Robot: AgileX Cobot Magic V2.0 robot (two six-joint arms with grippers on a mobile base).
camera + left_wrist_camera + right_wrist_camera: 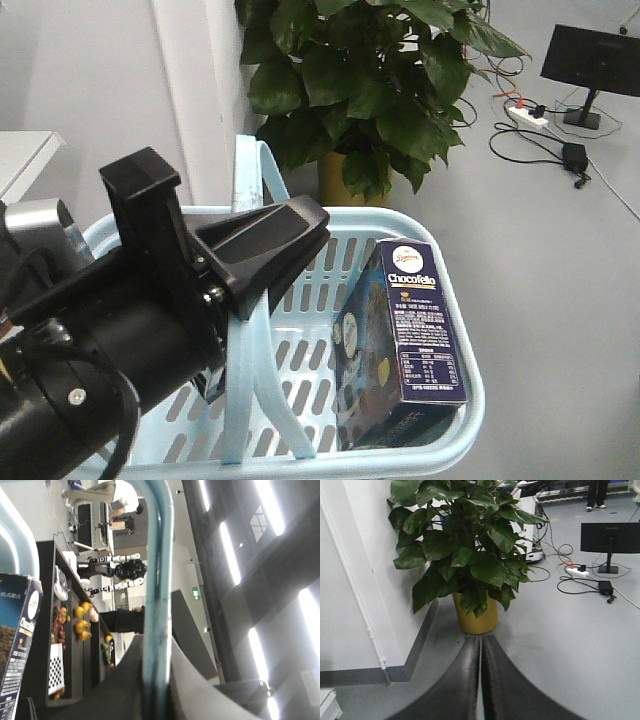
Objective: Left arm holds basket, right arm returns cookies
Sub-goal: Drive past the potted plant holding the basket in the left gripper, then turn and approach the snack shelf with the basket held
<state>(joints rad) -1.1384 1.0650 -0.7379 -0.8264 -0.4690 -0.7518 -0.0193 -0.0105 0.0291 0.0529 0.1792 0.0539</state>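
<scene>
The light blue basket [440, 455] hangs from its two handles [250, 170], which rise between the black fingers of my left gripper [290, 235]. The left wrist view shows the same: the left gripper [157, 647] is shut on the blue handle [159, 555]. The dark navy cookies box [405, 340] stands tilted inside the basket against its right wall, and its edge shows in the left wrist view [20, 645]. My right gripper [481, 638] is shut and holds nothing. It hangs above the grey floor in front of a potted plant, and the front view does not show it.
A large leafy plant in a yellow pot [475, 615] stands by the white wall corner [370, 630]. A black monitor [610, 537], a power strip [577, 571] and cables lie on the floor at right. A dark shelf with fruit [80, 625] shows in the left wrist view.
</scene>
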